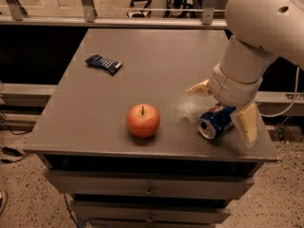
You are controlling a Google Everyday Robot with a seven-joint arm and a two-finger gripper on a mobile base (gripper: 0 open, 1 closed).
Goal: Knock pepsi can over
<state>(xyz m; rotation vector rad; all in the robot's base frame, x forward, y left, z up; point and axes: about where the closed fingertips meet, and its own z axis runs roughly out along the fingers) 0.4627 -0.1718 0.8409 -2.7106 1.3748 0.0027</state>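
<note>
Lying on its side near the front right corner of the table [156,56], the pepsi can [214,122] shows its silver top to us. It looks light and thin, so it could dent. It is round and smooth, so it may roll or slip. The best place to hold it is across its round middle. The gripper [221,113] sits right over it, fingers spread wide, holding nothing. The big arm [266,23] hides the can's back end, and I cannot tell if a finger touches it.

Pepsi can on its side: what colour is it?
The cylindrical pepsi can is dark blue with a silver end, beneath the gripper; camera view, right side.
</note>
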